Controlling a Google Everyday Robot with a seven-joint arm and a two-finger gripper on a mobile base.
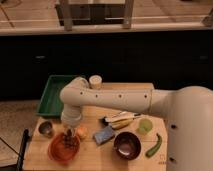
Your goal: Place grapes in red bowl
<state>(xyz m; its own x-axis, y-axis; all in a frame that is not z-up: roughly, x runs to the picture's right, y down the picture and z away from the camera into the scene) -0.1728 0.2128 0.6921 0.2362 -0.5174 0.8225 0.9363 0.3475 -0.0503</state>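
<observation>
The red bowl (56, 150) sits at the front left of the wooden table. A dark clump that looks like the grapes (69, 142) hangs from my gripper over it. My gripper (69, 134) points straight down over the bowl's right half, at the end of the white arm (107, 100). It still touches the grapes.
An orange fruit (82, 131) lies just right of the bowl. A dark maroon bowl (126, 145), a blue sponge (103, 135), bananas (122, 120), a green fruit (145, 126) and a green chili (154, 145) lie to the right. A metal cup (46, 129) and a green tray (51, 95) are at the left, a white cup (95, 81) behind.
</observation>
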